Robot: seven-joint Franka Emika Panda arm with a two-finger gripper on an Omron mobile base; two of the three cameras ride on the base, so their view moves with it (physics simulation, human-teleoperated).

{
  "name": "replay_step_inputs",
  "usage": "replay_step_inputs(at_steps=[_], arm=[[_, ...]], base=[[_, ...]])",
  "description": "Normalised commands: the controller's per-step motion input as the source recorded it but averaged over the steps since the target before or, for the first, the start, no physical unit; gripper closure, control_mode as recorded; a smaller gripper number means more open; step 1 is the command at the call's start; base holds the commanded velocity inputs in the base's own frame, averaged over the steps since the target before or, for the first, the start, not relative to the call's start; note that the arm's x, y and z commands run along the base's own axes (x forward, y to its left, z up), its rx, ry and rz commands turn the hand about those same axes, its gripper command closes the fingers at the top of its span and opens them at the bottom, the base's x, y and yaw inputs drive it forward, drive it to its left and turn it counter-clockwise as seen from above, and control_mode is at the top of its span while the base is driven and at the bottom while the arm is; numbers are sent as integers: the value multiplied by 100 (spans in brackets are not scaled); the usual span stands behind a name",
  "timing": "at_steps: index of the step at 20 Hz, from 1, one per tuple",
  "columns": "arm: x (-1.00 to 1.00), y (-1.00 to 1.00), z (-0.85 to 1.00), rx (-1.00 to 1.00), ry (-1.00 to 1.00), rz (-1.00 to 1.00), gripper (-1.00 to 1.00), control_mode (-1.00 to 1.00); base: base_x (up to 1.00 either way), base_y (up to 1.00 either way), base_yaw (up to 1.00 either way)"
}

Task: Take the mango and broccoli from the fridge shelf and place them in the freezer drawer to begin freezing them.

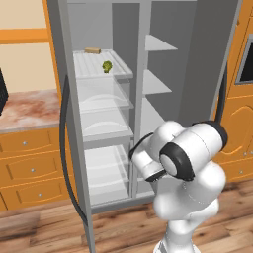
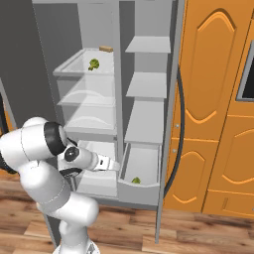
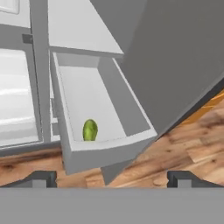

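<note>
The mango (image 3: pixel 90 130), a smooth yellow-green oval, lies inside the pulled-out grey freezer drawer (image 3: pixel 109 151), near its front wall. It is also visible there from the right base, mango (image 2: pixel 136 180) in drawer (image 2: pixel 143 191). The bumpy dark green broccoli (image 1: pixel 106 66) sits on the translucent fridge shelf (image 1: pixel 86 69) high on the left; broccoli (image 2: pixel 93 64) rests around that shelf's (image 2: pixel 74 67) middle. My gripper (image 3: pixel 112 179) is open with nothing between its fingertips (image 3: pixel 43 178), held just above and in front of the drawer, left of it in the right base view (image 2: pixel 117 165).
A tan block (image 1: pixel 92 50) lies at the back of the same shelf. Clear bins (image 1: pixel 104 101) stack below it. Grey opaque shelves (image 2: pixel 146 84) fill the right column above the drawer. Orange wooden cabinets (image 2: pixel 218 99) stand to the right, and a counter (image 1: pixel 24 108) to the left.
</note>
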Motion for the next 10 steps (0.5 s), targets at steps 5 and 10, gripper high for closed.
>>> replay_step_inputs(at_steps=[5, 10], arm=[[62, -13, 100, 14, 30, 8, -100, -100], [40, -26, 100, 10, 10, 1, -100, -100]], base=[[0, 0, 0], [0, 0, 0]])
